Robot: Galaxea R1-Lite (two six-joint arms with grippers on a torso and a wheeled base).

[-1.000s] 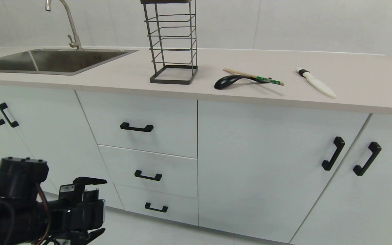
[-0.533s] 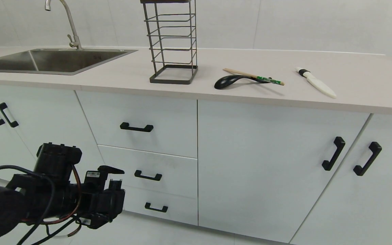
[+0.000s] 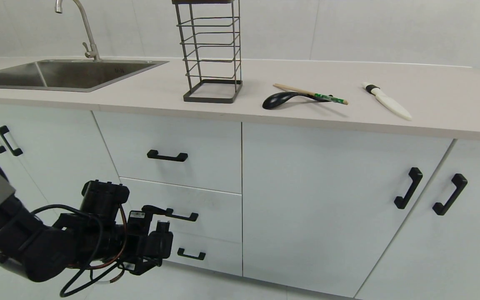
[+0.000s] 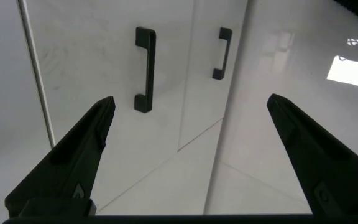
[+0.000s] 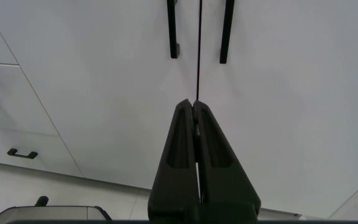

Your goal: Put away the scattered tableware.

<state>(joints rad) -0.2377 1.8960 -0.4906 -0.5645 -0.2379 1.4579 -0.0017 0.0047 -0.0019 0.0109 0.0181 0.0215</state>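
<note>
The tableware is all up on the countertop (image 3: 140,93). A black spoon (image 3: 283,100) lies on its side to the right of the tall wire rack (image 3: 211,54), with its bowl toward the rack and its handle pointing away to the right. A pair of chopsticks (image 3: 310,93) lies along the same line and seems to rest on the spoon's handle. A white knife (image 3: 386,101) lies well apart, farther right, slanted, with its tip toward the front edge. My left gripper (image 3: 161,235) is far below all of that, down in front of the drawers, so the tableware is up and to the right of it. Its two fingers are spread wide apart and hold nothing. The middle drawer handle (image 3: 181,216) is just ahead of the fingers. That bar runs sideways, and in the left wrist view it (image 4: 145,70) sits a bit off toward one finger, not in the middle of the gap. I think the drawer comes first, so I would need to line the gap up with that bar. My right gripper (image 5: 196,106) has its fingers pressed together with nothing between them. It points at the crack between two cupboard doors. I think that puts the right arm nearer the knife.
</note>
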